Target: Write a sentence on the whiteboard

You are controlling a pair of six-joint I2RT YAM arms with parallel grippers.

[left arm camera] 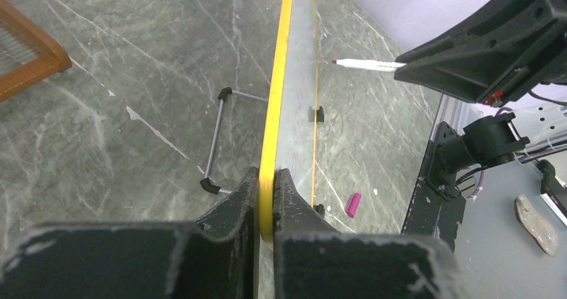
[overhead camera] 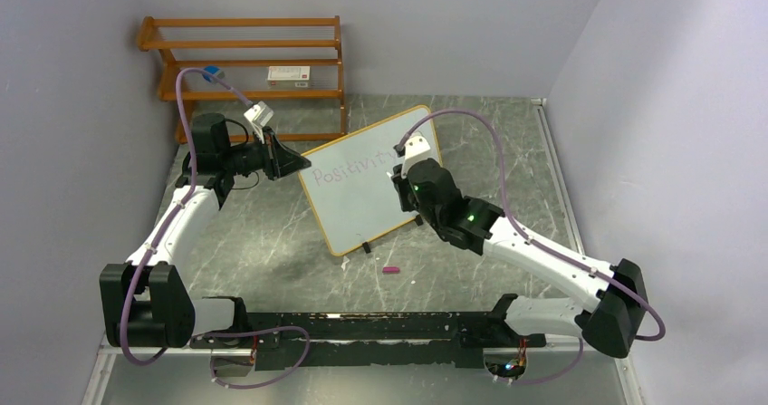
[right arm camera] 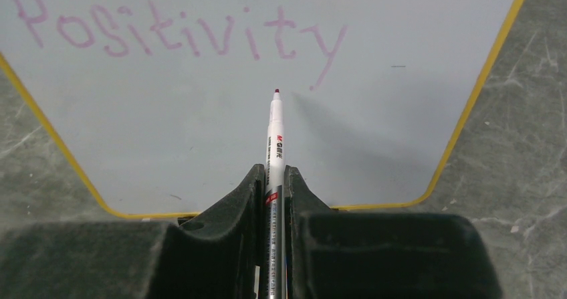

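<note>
Whiteboard (overhead camera: 362, 206) stood at the centre of the table (overhead camera: 263, 242), between the two arms. Left gripper (left arm camera: 267, 178) clamped its left edge. Right gripper (right arm camera: 271, 175) sat to its right, before the face, gripping a marker (right arm camera: 275, 132). The marker tip lay just below the end of the writing (right arm camera: 180, 35), which ran along the board's far part. Marker cap (overhead camera: 390, 269) lay on the table just near of the board. Wooden rack (overhead camera: 244, 43) stood far left behind the board, with a box (overhead camera: 290, 73) on one shelf.

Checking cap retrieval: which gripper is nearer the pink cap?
Right. The right gripper holds the marker before the whiteboard's face, cap side; the left gripper clamps its left edge.
</note>
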